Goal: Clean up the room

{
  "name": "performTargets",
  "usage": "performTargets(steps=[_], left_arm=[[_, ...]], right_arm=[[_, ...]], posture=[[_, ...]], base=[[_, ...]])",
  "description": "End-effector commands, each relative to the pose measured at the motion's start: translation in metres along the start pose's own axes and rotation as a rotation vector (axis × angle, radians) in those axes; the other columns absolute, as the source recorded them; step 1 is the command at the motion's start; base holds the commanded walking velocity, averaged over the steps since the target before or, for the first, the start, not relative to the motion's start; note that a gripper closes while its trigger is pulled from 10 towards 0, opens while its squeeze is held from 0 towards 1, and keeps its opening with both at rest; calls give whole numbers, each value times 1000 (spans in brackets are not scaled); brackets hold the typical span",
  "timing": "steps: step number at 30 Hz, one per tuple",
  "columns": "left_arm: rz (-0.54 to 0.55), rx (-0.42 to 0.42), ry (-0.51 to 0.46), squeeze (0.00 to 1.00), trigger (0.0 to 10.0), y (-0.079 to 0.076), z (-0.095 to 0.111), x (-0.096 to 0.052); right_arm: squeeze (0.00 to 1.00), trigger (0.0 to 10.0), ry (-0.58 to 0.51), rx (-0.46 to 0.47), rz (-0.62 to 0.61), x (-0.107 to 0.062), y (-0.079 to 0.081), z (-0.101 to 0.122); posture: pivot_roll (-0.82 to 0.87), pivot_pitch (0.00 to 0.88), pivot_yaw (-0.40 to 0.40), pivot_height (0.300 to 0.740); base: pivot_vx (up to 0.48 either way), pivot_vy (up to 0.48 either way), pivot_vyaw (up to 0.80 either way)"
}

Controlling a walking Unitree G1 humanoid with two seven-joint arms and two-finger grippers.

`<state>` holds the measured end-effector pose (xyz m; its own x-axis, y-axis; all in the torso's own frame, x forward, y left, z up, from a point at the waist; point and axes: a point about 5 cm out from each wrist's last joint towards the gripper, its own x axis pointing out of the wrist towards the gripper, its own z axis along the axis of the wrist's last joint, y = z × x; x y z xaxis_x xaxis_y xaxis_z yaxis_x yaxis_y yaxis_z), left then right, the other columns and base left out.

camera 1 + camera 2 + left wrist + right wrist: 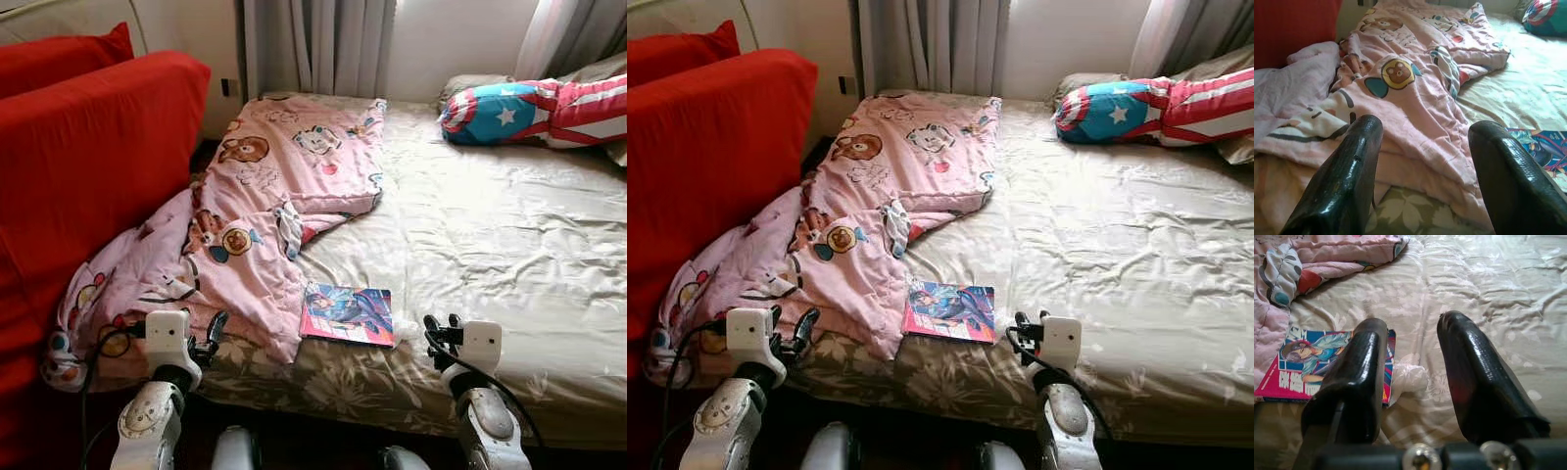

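Book: colourful comic-style cover, lies flat on the bed near the front edge, between the two grippers, closer to the right one; just off the left-hand finger in the right wrist view, not touched.
Pink blanket: cartoon print, rumpled, spread over the bed's left part and spilling off the side toward the red sofa; straight ahead of the left fingers, its lower corner next to the book, may overlap the book's edge slightly, hard to tell.
White scrap: crumpled tissue or plastic bit, cannot tell which; sits just beside the book's edge, ahead of the gap between the right fingers.
Left gripper: raised at the bed's front edge; fingers spread apart, released, holding nothing; blanket close ahead, no contact seen.
Right gripper: raised at the front edge, right of the book; fingers parted, empty, sheet visible between them.
Pillow: star-and-stripes print, at the bed head, well away from both grippers.
Step in hand: approach, judged; robot is squared up to the bed, both arms up, nothing grasped yet.
Next move: probably the right gripper shifts toward its left and reaches forward for the book; the book lies flat, so a finger likely has to get under an edge or the book be slid to the bed's edge. Blanket would want both grippers, later.
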<state>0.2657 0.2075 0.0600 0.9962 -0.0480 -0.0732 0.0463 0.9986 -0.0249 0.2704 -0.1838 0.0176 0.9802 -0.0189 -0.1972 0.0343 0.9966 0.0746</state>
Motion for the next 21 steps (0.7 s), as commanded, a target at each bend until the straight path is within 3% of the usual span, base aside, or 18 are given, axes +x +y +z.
performTargets(steps=[1,4,21], left_arm=[[-1,-7,0,0,10000,1,1,1],[-3,-8,2,0,10000,1,1,0],[-7,-10,-1,0,10000,2,2,2]], right_arm=[[0,10000,-9,-12,1,2,0,2],[0,10000,-7,-12,-3,1,-1,1],[0,10000,38,35,-48,1,-7,-8]], posture=[[22,0,-39,619],[23,0,-39,619],[23,6,-31,619]], base=[[296,0,800],[299,0,800],[322,0,0]])
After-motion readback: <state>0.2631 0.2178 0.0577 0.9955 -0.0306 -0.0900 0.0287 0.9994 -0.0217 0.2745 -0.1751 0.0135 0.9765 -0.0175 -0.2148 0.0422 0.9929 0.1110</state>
